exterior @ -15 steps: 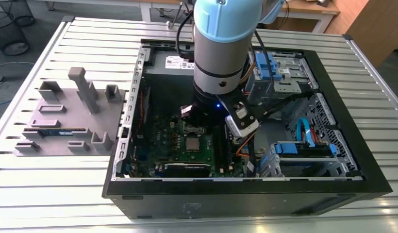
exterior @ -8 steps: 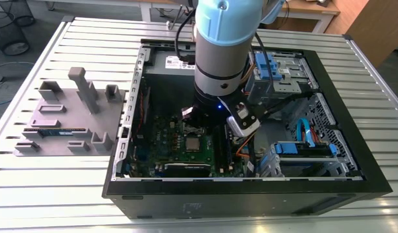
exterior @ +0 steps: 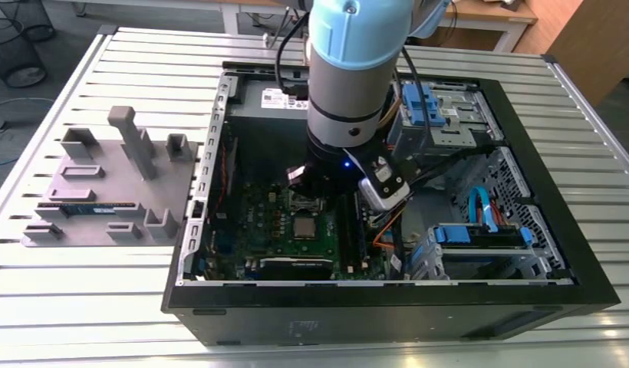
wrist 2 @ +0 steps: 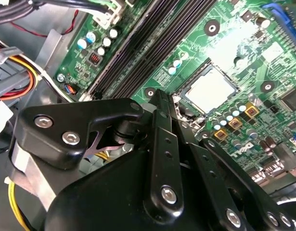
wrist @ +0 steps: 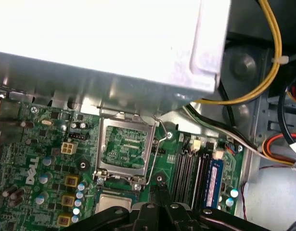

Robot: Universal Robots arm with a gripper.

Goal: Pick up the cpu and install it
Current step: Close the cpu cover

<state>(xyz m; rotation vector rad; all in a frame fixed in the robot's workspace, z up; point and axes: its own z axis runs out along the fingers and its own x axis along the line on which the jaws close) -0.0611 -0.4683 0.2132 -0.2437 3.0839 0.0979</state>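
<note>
Cpu (wrist 2: 212,89), a small flat square chip with a silvery metal top and a dark green rim, lies flat in its socket on the green motherboard (exterior: 255,218), uncovered and held by nothing; nearest the wrist cameras is the black metal gripper (wrist 2: 160,96), its jaws pressed together with nothing between them; its tip is just beside the cpu, between it and the long black memory slots (wrist 2: 152,48) (whether the tip touches the board I cannot tell); past the cpu, in the first wrist view, the silvery hinged socket frame (wrist: 126,123) stands open, with a thin wire lever (wrist: 160,132) running along its side; beyond that sits a pale grey metal box (wrist: 114,43), with a yellow cable (wrist: 277,48) curving beside it; in the exterior view the pale blue and grey robot arm (exterior: 356,69) reaches down into the open black computer case (exterior: 345,326), which lies on its side on the slatted metal counter (exterior: 90,307); right beside the case, toward the exterior view's left, a grey plastic fixture (exterior: 100,180) rests on the counter with a long narrow blue-green memory stick (exterior: 87,207) lying in it.
</note>
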